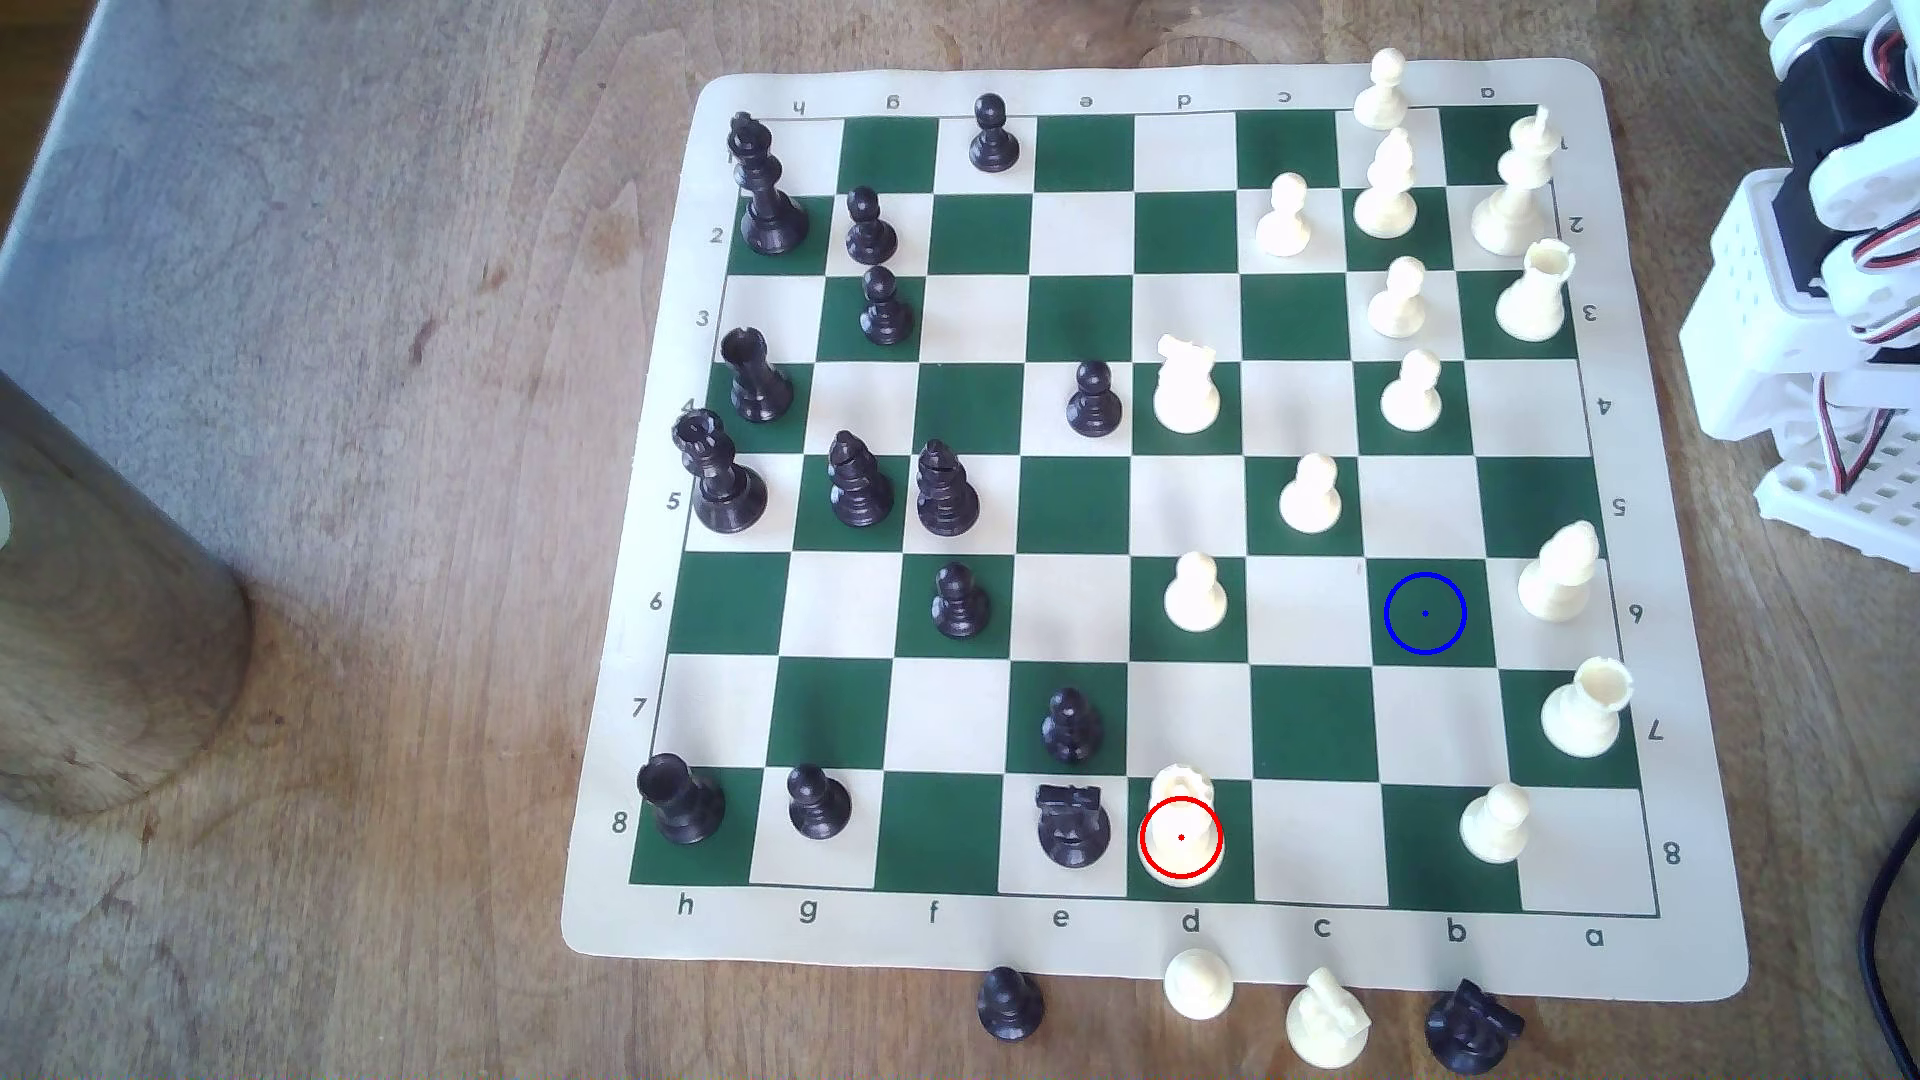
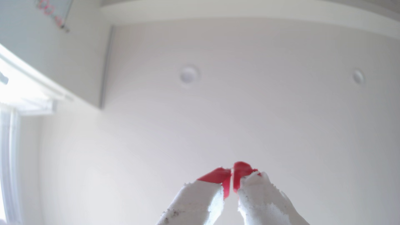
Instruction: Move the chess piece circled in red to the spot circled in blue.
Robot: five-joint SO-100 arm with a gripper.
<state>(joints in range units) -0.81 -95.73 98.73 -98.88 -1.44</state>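
Overhead, arm (image 1: 1829, 208) folded, jaws together, ceiling-pointed.

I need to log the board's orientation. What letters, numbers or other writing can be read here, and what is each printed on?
"h g f e d c b a": near border of the chess mat.
"8 7 6 5 4 3 2": border on the exterior view's left, nearest to farthest.
"8 7 6 5 4 3 2 1": opposite border, printed upside down.
Far border: same letters upside down; "f" and "b" hidden by pieces.
Whiteboard: red marks, too blurred to read.
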